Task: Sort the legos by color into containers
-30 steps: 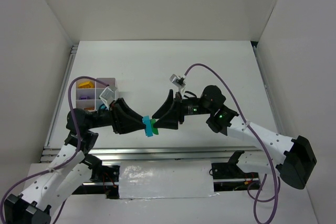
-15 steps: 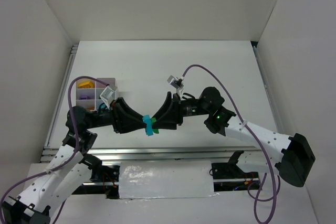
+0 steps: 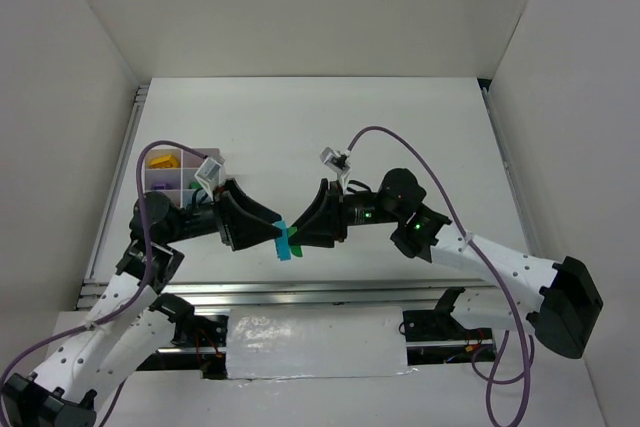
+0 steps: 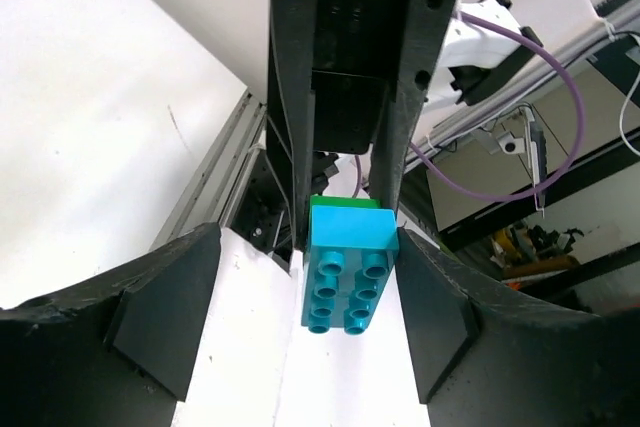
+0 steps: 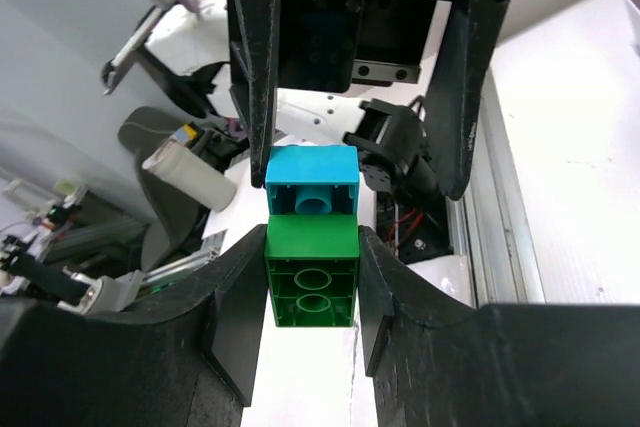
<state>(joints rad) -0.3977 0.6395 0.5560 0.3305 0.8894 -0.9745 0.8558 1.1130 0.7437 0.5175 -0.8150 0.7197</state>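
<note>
A teal lego point(image 3: 282, 244) and a green lego point(image 3: 295, 244) are stuck together and hang in the air over the table's front edge. My right gripper point(image 3: 301, 239) is shut on the green lego point(image 5: 312, 272), its pads flat against both sides, with the teal lego point(image 5: 312, 182) sticking out beyond. My left gripper point(image 3: 274, 236) faces it and stands open around the teal lego point(image 4: 348, 277), with a clear gap on one side. The white tray of containers point(image 3: 214, 159) sits at the left, behind the left arm, which covers part of it. A yellow lego point(image 3: 160, 160) lies in its far-left compartment.
A metal rail point(image 3: 330, 292) runs along the table's front edge below the grippers. White walls point(image 3: 100, 67) close in the table at the left, back and right. A purple cable point(image 3: 400, 142) loops above the right arm.
My left gripper has let go of the teal lego, opened and moved slightly towards the back of the table. My right gripper has shut on the green lego.
</note>
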